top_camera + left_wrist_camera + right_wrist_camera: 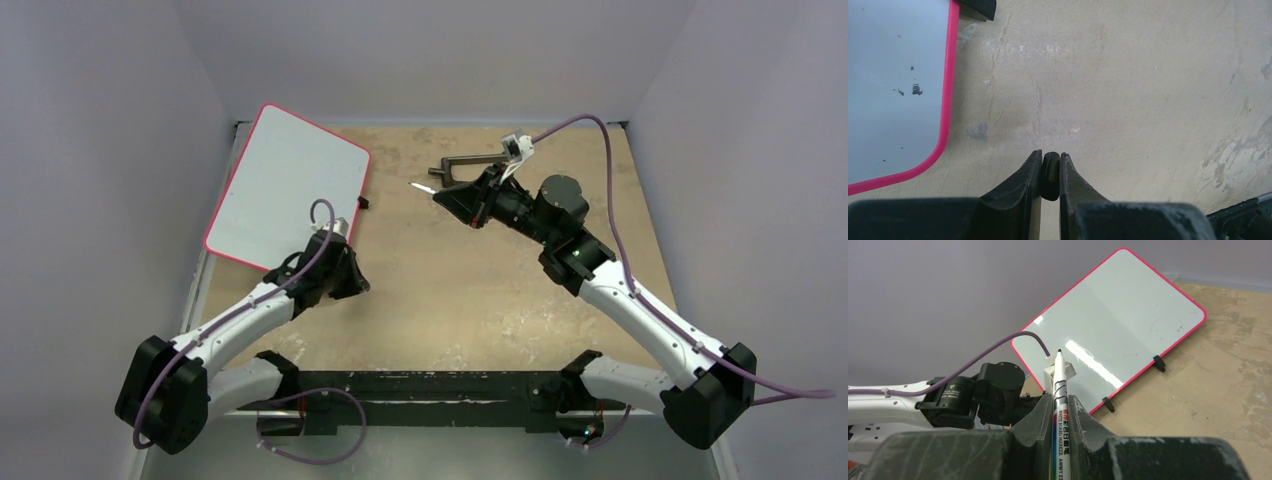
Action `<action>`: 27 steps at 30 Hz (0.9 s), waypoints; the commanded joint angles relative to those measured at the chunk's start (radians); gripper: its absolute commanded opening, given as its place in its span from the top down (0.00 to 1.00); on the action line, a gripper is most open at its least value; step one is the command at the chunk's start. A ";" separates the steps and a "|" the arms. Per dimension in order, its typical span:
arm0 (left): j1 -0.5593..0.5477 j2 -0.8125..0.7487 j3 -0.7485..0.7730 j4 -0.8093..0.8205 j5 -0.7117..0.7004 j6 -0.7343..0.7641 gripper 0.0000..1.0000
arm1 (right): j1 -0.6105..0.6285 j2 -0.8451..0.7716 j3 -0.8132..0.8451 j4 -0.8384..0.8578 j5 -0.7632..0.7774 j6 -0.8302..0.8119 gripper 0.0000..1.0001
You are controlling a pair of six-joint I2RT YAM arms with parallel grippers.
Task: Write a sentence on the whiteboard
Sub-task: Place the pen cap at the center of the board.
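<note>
The whiteboard [285, 180] lies flat at the table's far left. It has a red rim and a blank face with only small dark specks; no sentence shows on it. It also shows in the left wrist view [893, 90] and the right wrist view [1113, 325]. My right gripper [445, 197] is shut on a white whiteboard marker [1060, 385], held above the table's middle. The bare black tip [420, 186] points left toward the board. My left gripper [348, 280] sits off the board's near right corner, shut on a small black cap [1050, 175].
A dark metal angled piece [460, 165] lies at the back centre behind the right gripper. A small black clip [364, 201] sits by the board's right edge, and one more shows in the right wrist view [1159, 363]. Grey walls close three sides.
</note>
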 commanded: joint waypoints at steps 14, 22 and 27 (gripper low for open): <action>-0.005 -0.064 -0.007 -0.046 -0.112 -0.048 0.65 | -0.005 -0.009 0.022 0.001 0.011 -0.019 1.00; -0.005 -0.142 0.058 -0.150 -0.123 -0.012 0.55 | -0.004 -0.014 0.015 -0.002 0.014 -0.027 1.00; -0.004 -0.176 0.249 -0.315 -0.194 0.085 0.52 | -0.005 -0.012 0.010 -0.004 0.014 -0.041 1.00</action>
